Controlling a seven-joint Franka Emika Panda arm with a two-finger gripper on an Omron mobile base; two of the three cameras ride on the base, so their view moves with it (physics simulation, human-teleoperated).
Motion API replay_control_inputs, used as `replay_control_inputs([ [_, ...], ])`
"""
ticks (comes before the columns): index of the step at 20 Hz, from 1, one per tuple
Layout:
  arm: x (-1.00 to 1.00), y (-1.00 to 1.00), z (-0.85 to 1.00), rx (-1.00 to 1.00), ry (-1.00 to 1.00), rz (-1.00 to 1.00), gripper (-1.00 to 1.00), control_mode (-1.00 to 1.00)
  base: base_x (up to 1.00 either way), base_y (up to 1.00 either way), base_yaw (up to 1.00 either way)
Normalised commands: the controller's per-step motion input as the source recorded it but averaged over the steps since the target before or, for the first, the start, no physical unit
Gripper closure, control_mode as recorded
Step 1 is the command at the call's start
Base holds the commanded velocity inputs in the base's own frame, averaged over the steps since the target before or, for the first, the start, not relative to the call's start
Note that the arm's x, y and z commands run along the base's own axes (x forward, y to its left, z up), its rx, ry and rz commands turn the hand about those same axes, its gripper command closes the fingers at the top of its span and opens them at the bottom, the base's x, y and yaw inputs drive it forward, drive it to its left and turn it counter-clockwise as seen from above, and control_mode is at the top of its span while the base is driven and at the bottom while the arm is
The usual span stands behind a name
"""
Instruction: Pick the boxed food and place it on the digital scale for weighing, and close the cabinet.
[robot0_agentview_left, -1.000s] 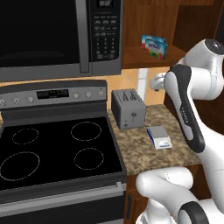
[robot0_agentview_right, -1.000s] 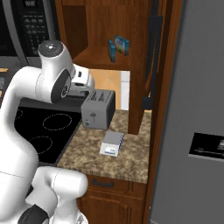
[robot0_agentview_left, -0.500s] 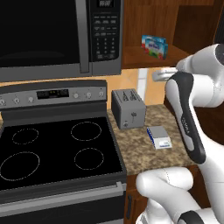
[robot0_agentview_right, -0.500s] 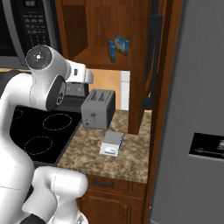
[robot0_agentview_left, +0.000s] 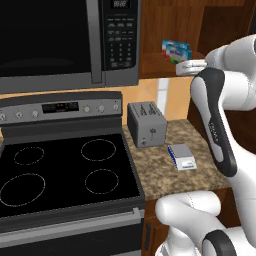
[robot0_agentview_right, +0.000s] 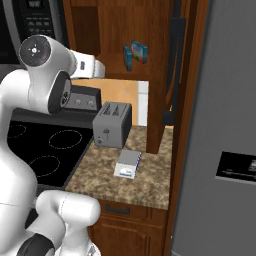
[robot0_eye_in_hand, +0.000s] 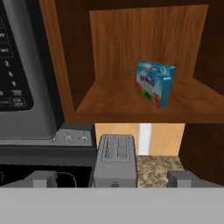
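Much bare shelf surrounds the boxed food (robot0_eye_in_hand: 155, 82) near its front edge; jaws spread.

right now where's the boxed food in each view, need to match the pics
Left base view: the boxed food stands upper right, on the open cabinet shelf beside the microwave.
Right base view: upper centre, on that shelf.
Hand view: right of centre, upright on the shelf.
Shared landmark: the grey toaster on the counter below the shelf.
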Motion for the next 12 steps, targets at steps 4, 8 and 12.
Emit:
replay_control_inputs([
  [4, 0.01, -0.29, 0.28, 0.00, 0.00, 0.00, -1.00, -1.00, 0.00, 0.00, 0.00],
  [8, 0.12, -0.24, 0.05, 0.00, 0.00, 0.00, -1.00, -1.00, 0.00, 0.00, 0.00],
  [12, 0.06, -0.28, 0.03, 0.00, 0.00, 0.00, -1.00, -1.00, 0.00, 0.00, 0.00],
])
